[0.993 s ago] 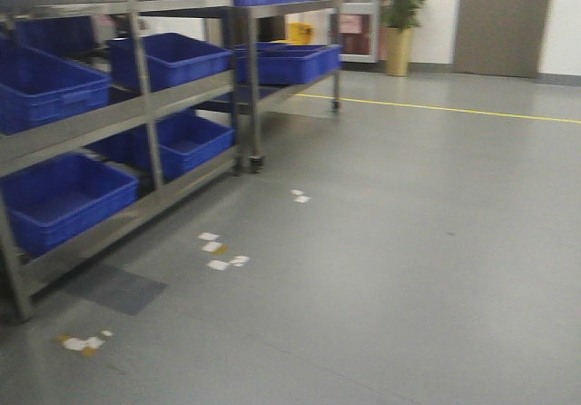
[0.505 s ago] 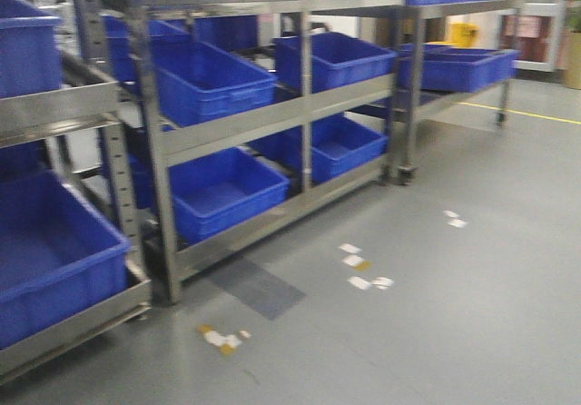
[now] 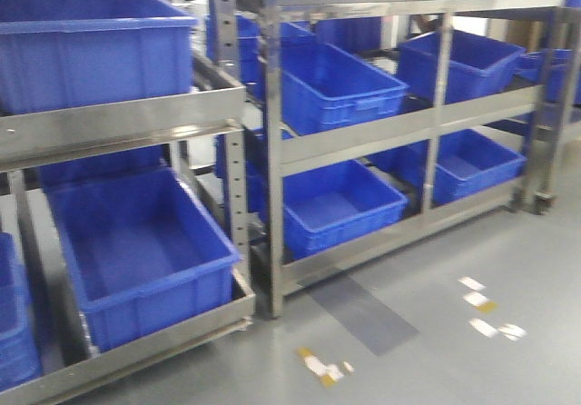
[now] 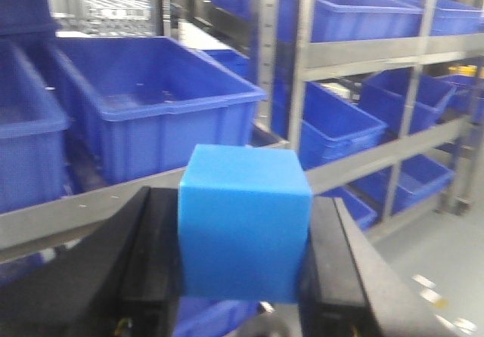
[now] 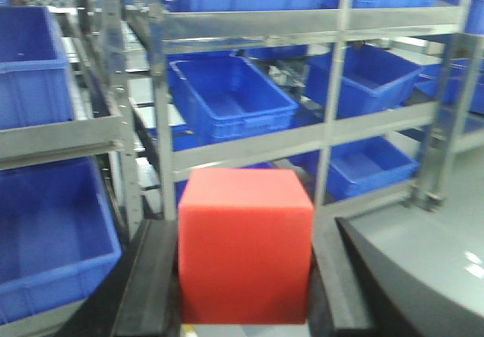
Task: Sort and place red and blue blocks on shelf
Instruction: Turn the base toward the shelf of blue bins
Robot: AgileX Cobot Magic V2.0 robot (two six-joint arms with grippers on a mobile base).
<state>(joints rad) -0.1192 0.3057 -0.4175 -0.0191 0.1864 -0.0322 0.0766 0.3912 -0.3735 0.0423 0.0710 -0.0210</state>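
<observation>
My left gripper (image 4: 243, 261) is shut on the blue block (image 4: 243, 224), a bright blue cube held between its black fingers (image 4: 147, 269). My right gripper (image 5: 246, 276) is shut on the red block (image 5: 246, 246), a bright red cube. Both are held in the air in front of the shelf (image 3: 354, 137), a multi-tier steel rack that also shows in the left wrist view (image 4: 363, 50) and the right wrist view (image 5: 249, 144). Neither gripper shows in the front view.
Large blue bins (image 3: 145, 242) fill the shelf tiers (image 3: 336, 83). A second rack (image 3: 118, 128) stands nearer at the left. Grey floor (image 3: 454, 350) with tape marks (image 3: 322, 367) and a darker patch (image 3: 368, 312) lies in front.
The front view has swung left: the racks have slid right and grown closer, and the open floor, door and plant have left the picture.
</observation>
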